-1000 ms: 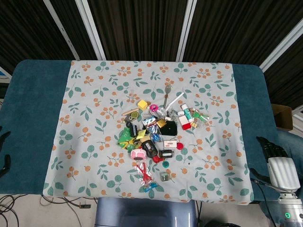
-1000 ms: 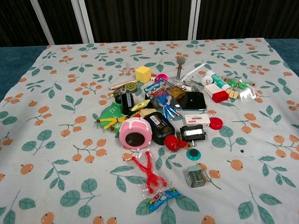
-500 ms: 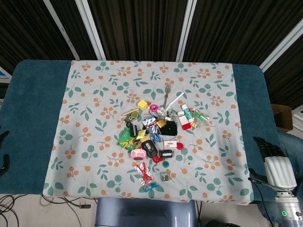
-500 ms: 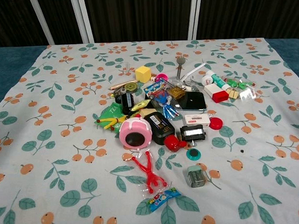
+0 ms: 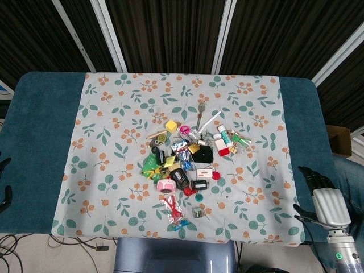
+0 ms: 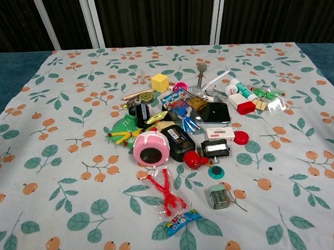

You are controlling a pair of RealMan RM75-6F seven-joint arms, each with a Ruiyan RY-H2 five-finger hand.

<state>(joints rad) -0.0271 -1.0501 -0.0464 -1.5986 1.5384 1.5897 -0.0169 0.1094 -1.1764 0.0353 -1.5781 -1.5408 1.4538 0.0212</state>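
1. The heap of small mixed odds and ends [image 5: 187, 165] lies in the middle of the leaf-and-orange patterned cloth [image 5: 114, 114], a little toward its near edge. That cloth covers the teal padded table [image 5: 40, 131].
2. In the heap I can pick out a pink round case [image 6: 150, 148], a yellow cube [image 6: 160, 81] on the far side, a red round cap [image 6: 241, 137] on the right, and a red stretchy figure toy [image 6: 165, 193] toward the front edge.
3. The right hand [image 5: 318, 190] hangs over the teal border at the table's near right corner, well apart from the heap. Its dark fingers are stretched out and have hold of nothing.
4. Only dark slivers of the left hand [image 5: 3, 182] show at the table's left edge, so I cannot tell how its fingers lie.
5. As I judge it, the work is at its very start: nothing is lifted or set aside, and every piece sits in the heap.
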